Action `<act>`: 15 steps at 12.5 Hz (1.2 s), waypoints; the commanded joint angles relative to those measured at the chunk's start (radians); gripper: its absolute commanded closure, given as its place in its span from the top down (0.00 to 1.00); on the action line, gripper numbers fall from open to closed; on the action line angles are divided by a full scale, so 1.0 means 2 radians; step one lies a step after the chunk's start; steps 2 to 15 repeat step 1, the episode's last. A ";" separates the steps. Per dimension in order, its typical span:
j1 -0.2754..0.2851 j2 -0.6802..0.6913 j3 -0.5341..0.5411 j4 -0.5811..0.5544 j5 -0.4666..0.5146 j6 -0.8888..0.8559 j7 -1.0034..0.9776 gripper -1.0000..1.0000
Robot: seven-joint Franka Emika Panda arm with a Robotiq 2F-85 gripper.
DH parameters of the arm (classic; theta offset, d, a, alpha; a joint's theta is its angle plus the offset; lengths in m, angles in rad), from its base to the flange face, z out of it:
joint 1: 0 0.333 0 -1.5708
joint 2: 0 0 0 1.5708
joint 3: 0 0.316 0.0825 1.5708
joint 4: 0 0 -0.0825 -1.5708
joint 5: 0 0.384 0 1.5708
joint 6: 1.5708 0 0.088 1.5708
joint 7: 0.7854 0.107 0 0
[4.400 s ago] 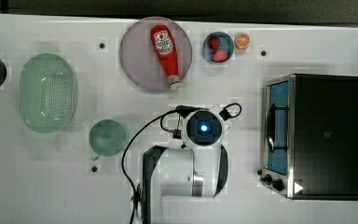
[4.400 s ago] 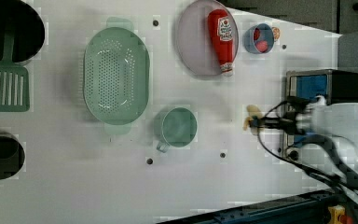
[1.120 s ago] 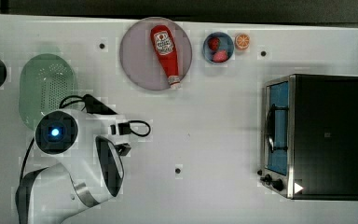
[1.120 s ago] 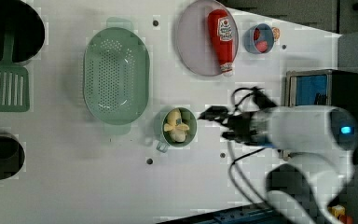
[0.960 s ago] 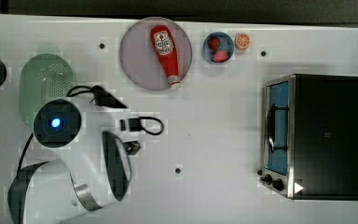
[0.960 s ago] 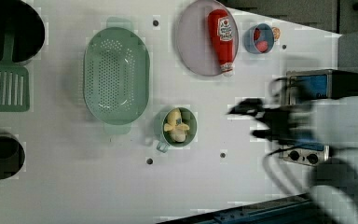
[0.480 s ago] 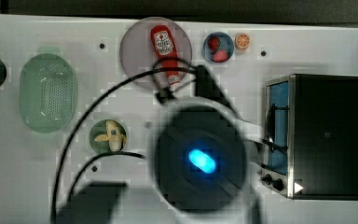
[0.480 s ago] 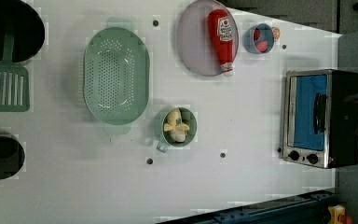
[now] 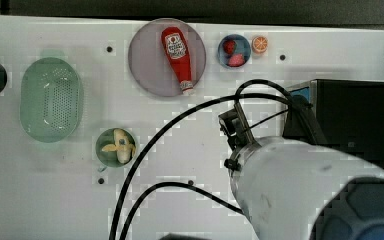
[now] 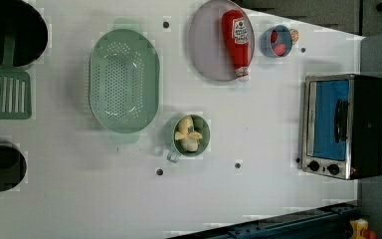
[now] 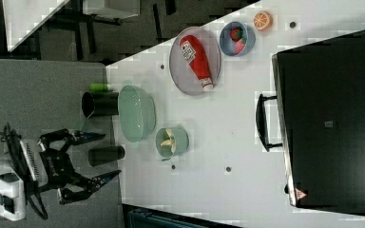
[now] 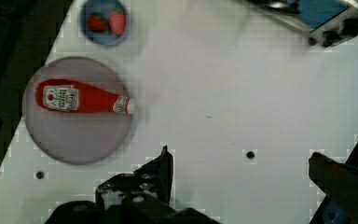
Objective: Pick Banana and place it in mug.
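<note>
The pale yellow banana (image 9: 117, 146) lies inside the small teal-green mug (image 9: 100, 145), which stands just off the top view's right end of the green basket. The left view shows the banana (image 10: 189, 134) in the mug (image 10: 206, 133) too, and so does the right view, with the banana (image 11: 170, 138) in the mug (image 11: 183, 141). My gripper (image 11: 110, 154) hangs high above the table, far from the mug, open and empty. In the wrist view the gripper (image 12: 242, 161) has its fingers spread wide over bare white table.
A ketchup bottle (image 9: 177, 57) lies on a grey plate (image 9: 145, 65). A blue bowl (image 9: 233, 50) of red fruit and an orange slice (image 9: 259, 44) sit behind. The perforated basket (image 9: 50, 99), a toaster oven (image 10: 343, 124), a spatula (image 10: 5, 94) and dark pots (image 10: 0, 167) ring the table.
The arm has pulled away from the mug, rising and swinging to the top view's right, and has left the left view. The banana is now in the mug.
</note>
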 commanded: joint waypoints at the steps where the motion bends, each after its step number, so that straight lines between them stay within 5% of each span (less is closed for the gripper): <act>1: 0.007 0.036 0.021 -0.007 0.003 -0.005 -0.031 1.00; 15: 0.007 0.036 0.021 -0.007 0.003 -0.005 -0.031 1.00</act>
